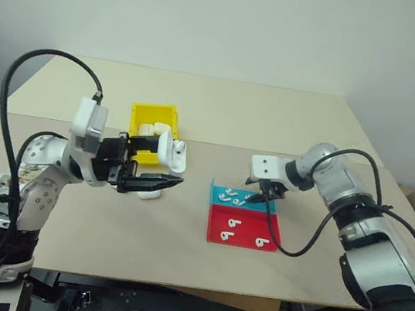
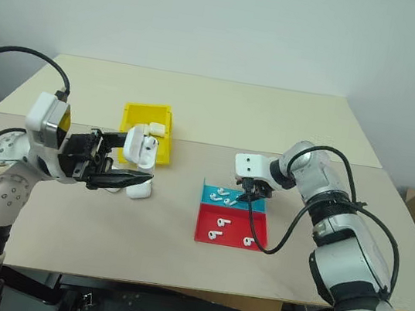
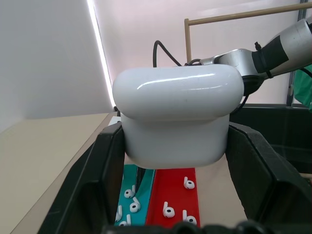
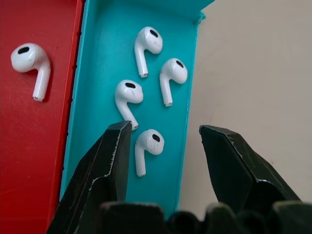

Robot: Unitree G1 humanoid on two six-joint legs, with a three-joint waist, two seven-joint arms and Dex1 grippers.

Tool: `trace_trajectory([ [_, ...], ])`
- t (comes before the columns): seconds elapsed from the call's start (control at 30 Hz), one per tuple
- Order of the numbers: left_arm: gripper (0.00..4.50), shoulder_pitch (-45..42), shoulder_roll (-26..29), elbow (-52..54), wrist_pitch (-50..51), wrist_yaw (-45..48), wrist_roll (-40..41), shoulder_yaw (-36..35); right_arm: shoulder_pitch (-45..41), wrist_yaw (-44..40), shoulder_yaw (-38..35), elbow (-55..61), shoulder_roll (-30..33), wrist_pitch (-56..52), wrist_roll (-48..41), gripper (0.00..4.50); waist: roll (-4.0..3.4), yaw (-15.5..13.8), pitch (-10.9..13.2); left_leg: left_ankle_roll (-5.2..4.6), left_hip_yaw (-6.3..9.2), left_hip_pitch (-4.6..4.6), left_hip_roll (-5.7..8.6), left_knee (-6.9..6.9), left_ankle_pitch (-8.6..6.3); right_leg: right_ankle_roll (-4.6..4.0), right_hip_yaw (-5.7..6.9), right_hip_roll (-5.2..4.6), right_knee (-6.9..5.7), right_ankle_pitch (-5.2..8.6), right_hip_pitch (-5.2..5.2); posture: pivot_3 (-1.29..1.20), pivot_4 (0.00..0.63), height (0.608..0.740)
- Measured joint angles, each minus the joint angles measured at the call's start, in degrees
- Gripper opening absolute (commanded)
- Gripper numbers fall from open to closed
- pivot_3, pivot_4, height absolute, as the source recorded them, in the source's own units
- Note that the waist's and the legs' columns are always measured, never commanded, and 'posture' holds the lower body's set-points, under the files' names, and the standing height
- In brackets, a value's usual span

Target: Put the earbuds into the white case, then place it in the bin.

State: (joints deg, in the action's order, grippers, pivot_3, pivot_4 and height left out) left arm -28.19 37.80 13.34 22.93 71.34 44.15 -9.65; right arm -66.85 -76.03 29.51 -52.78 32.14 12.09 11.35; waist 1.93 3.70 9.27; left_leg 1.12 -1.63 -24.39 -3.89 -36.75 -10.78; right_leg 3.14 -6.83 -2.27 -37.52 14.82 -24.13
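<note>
Right gripper (image 4: 165, 141) jaws apart over shallow teal plastic tray (image 4: 97, 58); four tiny glossy white earbuds (image 4: 148, 148), nearest between fingertips, others at 12 o'clock. Left gripper (image 3: 175, 161) clamps rounded white case (image 3: 178, 114).

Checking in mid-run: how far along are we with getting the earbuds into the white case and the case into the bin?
Done: the left gripper holds the white case up off the table, and the yellow bin already contains cases. In hand: the right gripper is open above the teal tray, an earbud between its fingers but not gripped. Left: picking earbuds, loading the held case, then placing it in the bin.
</note>
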Motion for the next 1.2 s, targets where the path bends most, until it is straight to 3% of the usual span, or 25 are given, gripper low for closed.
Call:
trace_trajectory([
  [0.63, 2.81, 2.36, 0.47, 3.78, 0.86, -3.32, 0.95, -0.55, -2.72, 3.64, -0.97, -10.44, -4.85, 4.89, 7.43, 2.7, -0.01, 0.34, 0.0, 0.01, 0.0, 0.1, 0.0, 0.0, 0.01, -0.01, -0.02, 0.01, -0.11, -0.01, 0.05, 0.0, 0.15, 0.74],
  [0.83, 2.81, 2.92, 0.47, 3.84, 0.88, -3.45, 0.98, -0.56, -2.73, 2.7, -1.07, -10.6, -4.84, 5.09, 8.23, 0.84, -0.02, 0.4, 0.0, 0.01, 0.0, 0.12, 0.0, 0.0, 0.01, -0.01, -0.02, 0.01, -0.11, -0.01, 0.06, 0.0, 0.15, 0.74],
  [1.2, 2.81, 3.21, 0.51, 3.85, 0.89, -3.07, 1.01, -0.53, -1.85, 2.18, -3.57, -9.77, -4.94, 3.03, 7.36, 0.84, -0.01, 0.35, 0.0, 0.01, 0.01, 0.11, 0.0, 0.0, 0.01, -0.02, -0.02, 0.01, -0.11, -0.01, 0.06, 0.0, 0.15, 0.74],
])
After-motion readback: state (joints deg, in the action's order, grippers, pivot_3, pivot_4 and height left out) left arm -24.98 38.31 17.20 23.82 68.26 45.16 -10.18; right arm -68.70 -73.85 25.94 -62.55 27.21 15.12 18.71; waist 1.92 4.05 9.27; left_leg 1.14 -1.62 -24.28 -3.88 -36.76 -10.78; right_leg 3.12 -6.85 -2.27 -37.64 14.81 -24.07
